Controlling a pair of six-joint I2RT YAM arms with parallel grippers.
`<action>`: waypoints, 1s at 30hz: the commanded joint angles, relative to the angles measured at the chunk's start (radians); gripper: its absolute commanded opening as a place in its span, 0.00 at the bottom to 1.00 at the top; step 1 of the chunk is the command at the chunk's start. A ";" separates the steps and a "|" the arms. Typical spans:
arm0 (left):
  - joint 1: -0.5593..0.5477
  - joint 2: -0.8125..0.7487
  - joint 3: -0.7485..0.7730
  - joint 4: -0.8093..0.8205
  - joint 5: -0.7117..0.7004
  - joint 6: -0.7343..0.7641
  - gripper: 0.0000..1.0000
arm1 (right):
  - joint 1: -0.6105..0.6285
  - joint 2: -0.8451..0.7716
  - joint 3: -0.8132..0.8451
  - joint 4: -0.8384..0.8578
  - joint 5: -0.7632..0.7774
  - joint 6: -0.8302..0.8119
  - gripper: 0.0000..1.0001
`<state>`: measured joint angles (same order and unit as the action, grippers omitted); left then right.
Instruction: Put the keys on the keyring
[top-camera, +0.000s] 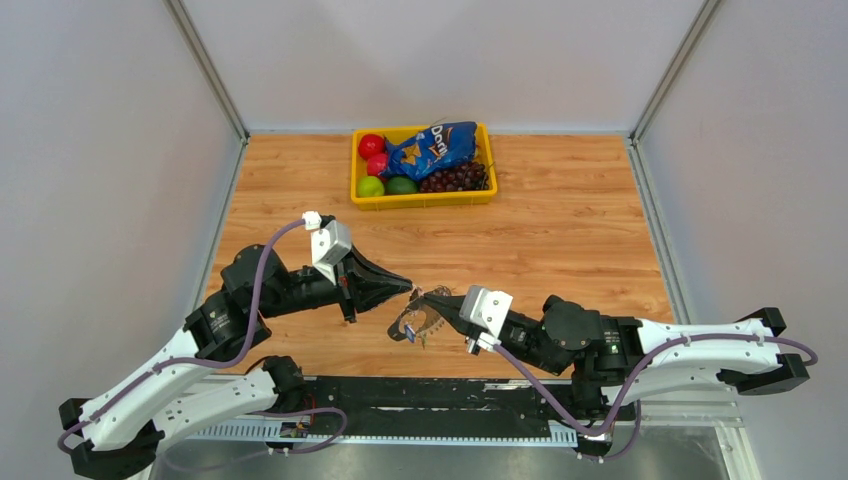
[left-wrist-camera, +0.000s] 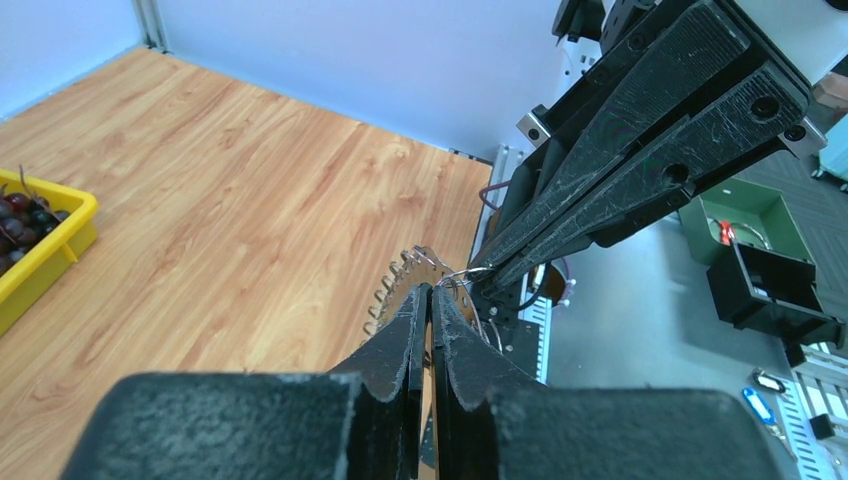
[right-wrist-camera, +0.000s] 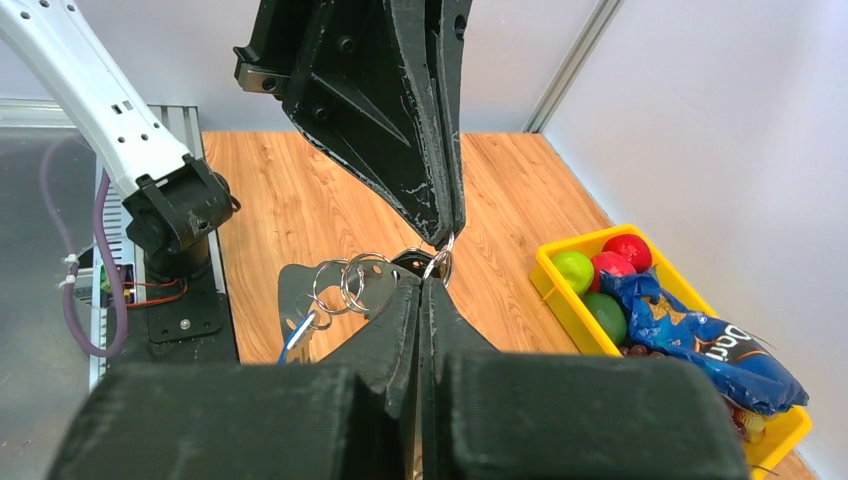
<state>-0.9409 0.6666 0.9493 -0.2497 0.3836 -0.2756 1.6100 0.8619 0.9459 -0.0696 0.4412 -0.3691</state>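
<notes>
Table (top-camera: 560, 240) is recorded as tan wood-grain; tray (top-camera: 423, 199) at 12 o'clock as yellow; bag (top-camera: 432, 148) blue; grapes (top-camera: 458, 178) dark purple; keyring (top-camera: 418, 320) silvery.

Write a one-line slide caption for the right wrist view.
Right fingers grip the keyring; left fingers almost touch their tips.

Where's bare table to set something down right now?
Bare table left and right of the yellow bin, and the strip between it and the grippers. Crowded near centre: left gripper and right gripper meet at the keyring.
</notes>
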 joint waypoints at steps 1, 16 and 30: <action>0.004 -0.005 0.020 0.026 -0.011 -0.010 0.09 | 0.016 -0.029 0.002 0.074 -0.045 -0.009 0.00; 0.004 -0.001 0.021 0.044 0.014 -0.026 0.11 | 0.048 -0.061 -0.065 0.162 -0.052 -0.119 0.00; 0.003 0.031 0.024 0.052 0.092 -0.043 0.12 | 0.082 -0.072 -0.160 0.390 -0.040 -0.327 0.00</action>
<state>-0.9405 0.6922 0.9493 -0.2375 0.4477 -0.3058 1.6722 0.8131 0.7986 0.1459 0.4210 -0.6022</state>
